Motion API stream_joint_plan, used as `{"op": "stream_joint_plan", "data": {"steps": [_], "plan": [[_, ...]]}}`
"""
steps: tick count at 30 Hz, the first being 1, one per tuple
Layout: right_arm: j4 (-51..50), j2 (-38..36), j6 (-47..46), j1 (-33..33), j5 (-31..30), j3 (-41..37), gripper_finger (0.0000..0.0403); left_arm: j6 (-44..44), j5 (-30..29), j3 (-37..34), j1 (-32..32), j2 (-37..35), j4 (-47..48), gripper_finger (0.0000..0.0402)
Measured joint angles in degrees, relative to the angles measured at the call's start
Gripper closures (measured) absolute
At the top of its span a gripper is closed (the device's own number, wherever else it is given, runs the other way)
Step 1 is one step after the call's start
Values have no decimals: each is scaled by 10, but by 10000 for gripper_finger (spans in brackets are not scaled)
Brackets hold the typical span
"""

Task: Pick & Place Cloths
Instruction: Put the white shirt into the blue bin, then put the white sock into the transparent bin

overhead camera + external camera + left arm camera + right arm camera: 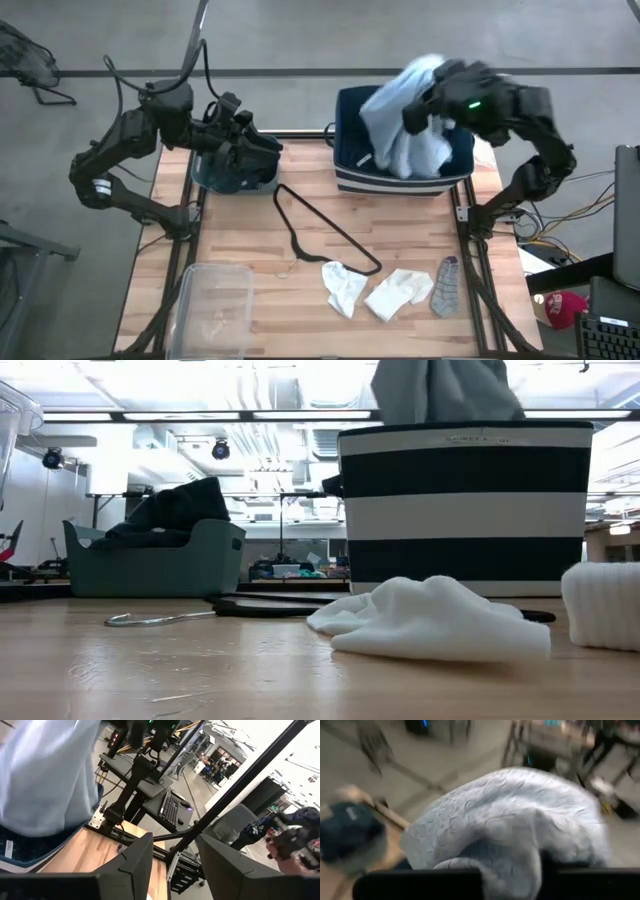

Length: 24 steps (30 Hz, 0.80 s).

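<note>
Your bench (250, 200) is bare between the teal bin (232, 172) and the striped bin (400, 178), but the wire hanger (322, 232) crosses it farther forward. White socks (372, 290) and a grey sock (446, 287) crowd the front right; a clear tub (210, 310) blocks the front left.

Grey concrete floor (300, 40) surrounds the table; bright ceiling lights (200, 400) overhead.

pale blue cloth (405, 120), navy/white striped bin (465, 510), teal bin (150, 560), white socks (375, 290), grey sock (446, 286), blk hanger (325, 232)
</note>
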State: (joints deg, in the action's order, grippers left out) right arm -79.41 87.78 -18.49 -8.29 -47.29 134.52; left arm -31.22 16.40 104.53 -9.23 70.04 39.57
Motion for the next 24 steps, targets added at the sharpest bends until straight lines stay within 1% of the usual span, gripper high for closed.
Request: {"op": "stream_joint_plan", "data": {"steps": [3, 4, 5, 9, 12, 15, 19, 22, 24], "plan": [[-100, 27, -60, 0, 21, -2, 388, 1, 0, 0, 0, 0, -1, 239], [-109, 37, -68, 0, 34, -4, 387, 3, 0, 0, 0, 0, -1, 239], [-103, 45, -68, 0, 46, -10, 385, 4, 0, 0, 0, 1, -1, 239], [-95, 74, -72, 0, 132, -21, 373, 5, 0, 0, 0, 1, -1, 239], [-104, 97, -85, -5, 156, -30, 354, 5, 0, 0, 0, 1, -1, 239], [-104, 112, -104, -14, 197, -39, 323, -2, 0, 0, 0, 1, -1, 239], [-105, 116, -141, -32, 288, -47, 264, -6, 0, 0, 0, 1, -1, 239], [-105, 111, -139, -32, 310, -55, 217, -6, 0, 0, 0, 1, -1, 239], [-105, 100, -143, -24, 323, -58, 193, -5, 0, 0, 0, 1, -1, 239]]}}
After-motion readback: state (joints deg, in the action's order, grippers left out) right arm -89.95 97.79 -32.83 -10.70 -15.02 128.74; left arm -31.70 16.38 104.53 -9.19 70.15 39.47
